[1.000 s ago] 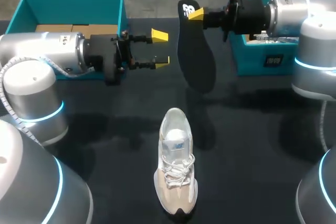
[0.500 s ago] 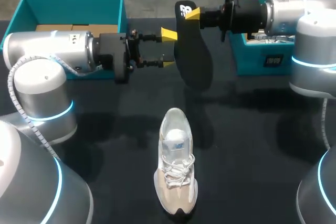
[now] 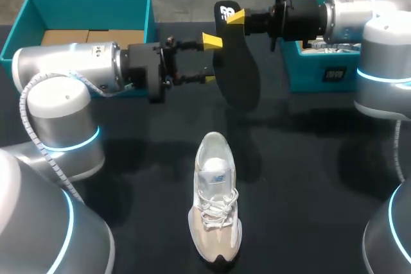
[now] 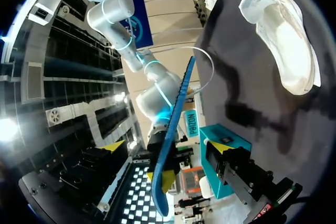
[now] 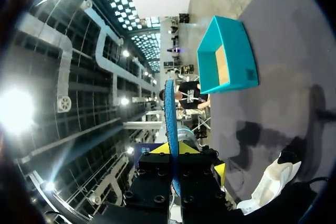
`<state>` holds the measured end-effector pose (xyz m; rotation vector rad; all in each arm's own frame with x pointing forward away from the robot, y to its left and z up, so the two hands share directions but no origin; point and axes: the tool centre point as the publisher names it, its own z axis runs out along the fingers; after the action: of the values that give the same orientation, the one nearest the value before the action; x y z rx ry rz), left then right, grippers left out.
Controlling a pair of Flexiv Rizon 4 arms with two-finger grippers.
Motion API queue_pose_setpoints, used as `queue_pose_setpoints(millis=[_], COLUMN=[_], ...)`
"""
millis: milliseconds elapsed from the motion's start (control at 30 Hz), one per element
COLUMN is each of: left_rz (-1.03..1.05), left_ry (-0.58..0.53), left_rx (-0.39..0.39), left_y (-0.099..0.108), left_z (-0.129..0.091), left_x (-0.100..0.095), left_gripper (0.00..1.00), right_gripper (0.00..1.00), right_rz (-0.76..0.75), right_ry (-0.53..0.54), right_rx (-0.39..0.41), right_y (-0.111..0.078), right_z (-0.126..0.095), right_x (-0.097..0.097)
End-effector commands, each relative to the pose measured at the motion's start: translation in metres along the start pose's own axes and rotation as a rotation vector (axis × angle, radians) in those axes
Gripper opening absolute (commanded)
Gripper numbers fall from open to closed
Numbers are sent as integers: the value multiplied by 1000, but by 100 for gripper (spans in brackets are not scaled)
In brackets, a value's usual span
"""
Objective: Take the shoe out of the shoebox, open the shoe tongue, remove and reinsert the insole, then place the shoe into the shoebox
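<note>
The black insole hangs in the air, one end pinched between the fingers of the right gripper, the rest drooping away from them. The left gripper has its fingers spread, with the insole's edge between them; whether they touch it cannot be told. The shoe stands on the table, well apart from both grippers. One teal shoebox sits back behind the left jaws, another behind the right.

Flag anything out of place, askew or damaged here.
Only the insole stands out: it is out of the shoe, hanging above the table, pinched at one end by the right gripper, with the open left gripper close beside it. The shoe stands upright; nothing looks spilled or damaged.
</note>
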<state>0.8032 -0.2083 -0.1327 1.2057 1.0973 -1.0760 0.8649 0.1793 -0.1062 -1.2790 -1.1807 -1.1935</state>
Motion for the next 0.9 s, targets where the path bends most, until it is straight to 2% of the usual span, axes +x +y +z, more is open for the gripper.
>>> queue_pose_setpoints(millis=[33, 233, 367, 567, 600, 667, 733, 900], left_rz=[6, 12, 14, 16, 18, 22, 25, 34], left_ry=[-2, -2, 3, 2, 2, 1, -1, -9], left_rx=[-5, -11, -10, -8, -7, -4, -2, 1], left_y=[2, 3, 3, 2, 2, 1, 1, 0], left_z=[9, 13, 14, 15, 15, 15, 16, 16], left_x=[-1, -1, -1, -2, -2, -3, -5, -10], left_gripper=[100, 99, 75, 60, 55, 55, 46, 42], right_gripper=[0, 0, 0, 0, 0, 0, 0, 0], right_rz=[0, 0, 0, 0, 0, 0, 0, 0], right_ry=[-2, -2, -2, -2, -2, -2, -2, -2], right_rx=[-1, -1, -1, -1, -1, -1, -1, -1], right_y=[0, 0, 0, 0, 0, 0, 0, 0], right_z=[0, 0, 0, 0, 0, 0, 0, 0], right_x=[0, 0, 0, 0, 0, 0, 0, 0])
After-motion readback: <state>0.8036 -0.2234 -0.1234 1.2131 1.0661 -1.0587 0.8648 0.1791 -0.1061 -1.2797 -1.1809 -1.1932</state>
